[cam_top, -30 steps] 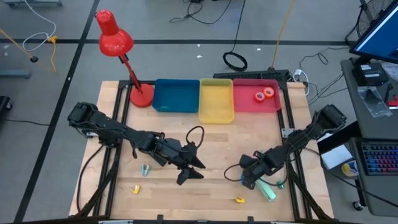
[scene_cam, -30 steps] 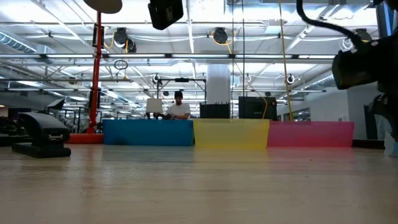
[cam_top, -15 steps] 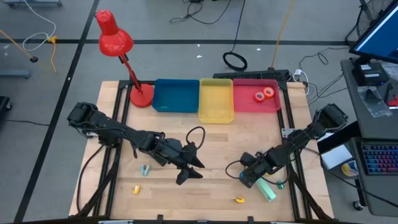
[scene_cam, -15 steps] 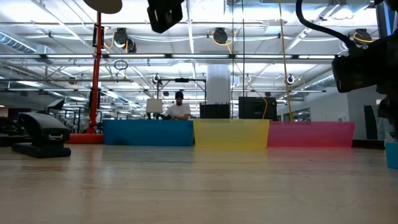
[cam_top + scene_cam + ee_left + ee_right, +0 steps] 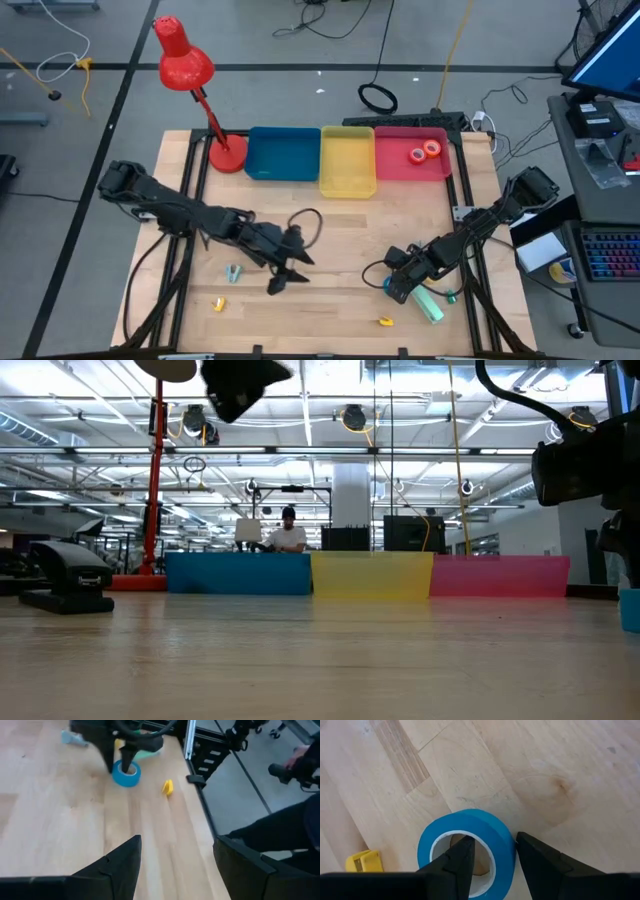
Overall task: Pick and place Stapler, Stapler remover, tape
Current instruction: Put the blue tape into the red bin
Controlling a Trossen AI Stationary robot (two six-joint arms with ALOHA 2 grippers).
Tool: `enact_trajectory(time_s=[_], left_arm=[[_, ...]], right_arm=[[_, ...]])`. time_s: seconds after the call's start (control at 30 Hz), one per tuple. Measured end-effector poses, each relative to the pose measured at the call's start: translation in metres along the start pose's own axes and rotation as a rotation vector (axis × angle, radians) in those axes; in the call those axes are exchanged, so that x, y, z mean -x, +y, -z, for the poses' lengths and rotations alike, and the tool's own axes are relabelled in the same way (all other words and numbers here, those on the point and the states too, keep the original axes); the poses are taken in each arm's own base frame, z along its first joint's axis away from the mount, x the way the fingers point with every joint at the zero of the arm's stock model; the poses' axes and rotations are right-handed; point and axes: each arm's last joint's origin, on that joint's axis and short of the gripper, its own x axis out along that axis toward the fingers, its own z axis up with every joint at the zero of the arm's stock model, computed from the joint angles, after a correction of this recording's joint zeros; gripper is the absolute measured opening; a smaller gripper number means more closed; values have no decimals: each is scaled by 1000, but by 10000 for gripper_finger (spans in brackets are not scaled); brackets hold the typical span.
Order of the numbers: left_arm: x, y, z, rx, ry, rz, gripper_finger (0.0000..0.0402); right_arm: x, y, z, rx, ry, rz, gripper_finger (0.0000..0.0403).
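A blue tape roll (image 5: 470,827) lies by the table's near right corner, with my right gripper (image 5: 495,842) still part open around its wall; it also shows in the high view as the blue roll (image 5: 397,291). My left gripper (image 5: 175,865) hangs open and empty above the table's middle (image 5: 283,272). An orange roll (image 5: 417,155) and a red roll (image 5: 433,148) lie in the red bin (image 5: 400,168). A black stapler (image 5: 70,575) stands on the table at the left of the low view. A small grey-blue staple remover (image 5: 233,272) lies near the left arm. My right gripper has one finger (image 5: 462,857) inside the roll's hole and the other (image 5: 537,857) outside, with the ring's wall (image 5: 504,840) between them. The fingers come steeply from above. The roll lies flat; whether it is clear of the wood I cannot tell.
Blue bin (image 5: 283,153), yellow bin (image 5: 348,160) and the red bin line the far edge, with a red lamp (image 5: 185,62) at the far left. A mint-green object (image 5: 432,307) lies beside my right gripper. Small yellow pieces (image 5: 219,304) (image 5: 385,321) lie near the front edge.
My left gripper has gone toward the table's left edge, sinking a little and rolling about its own axis, still open. The blue roll has come into the low view's right edge.
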Motion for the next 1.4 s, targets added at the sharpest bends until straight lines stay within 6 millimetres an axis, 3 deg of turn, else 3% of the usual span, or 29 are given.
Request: enact_trajectory(time_s=[0.4,0.53,0.7,0.8,0.97,1.13,1.27,1.4], left_arm=[[87,15,71,-16,-218,0,246],[104,22,96,-11,-244,9,246],[118,30,119,-8,-309,31,246],[123,34,129,-10,-344,44,246],[127,38,141,-7,-367,58,246],[128,39,144,-17,-371,72,246],[128,39,145,-41,-366,76,246],[128,39,145,-42,-366,76,246]], right_arm=[[0,-3,-6,-27,4,7,136],[3,-2,-17,-44,13,5,105],[16,7,-39,2,7,24,33],[24,9,-55,39,-37,76,31],[53,14,-88,63,-42,114,31],[100,7,-129,163,-131,335,31],[134,-19,-161,188,-194,575,31],[151,-63,-195,174,-213,727,31]])
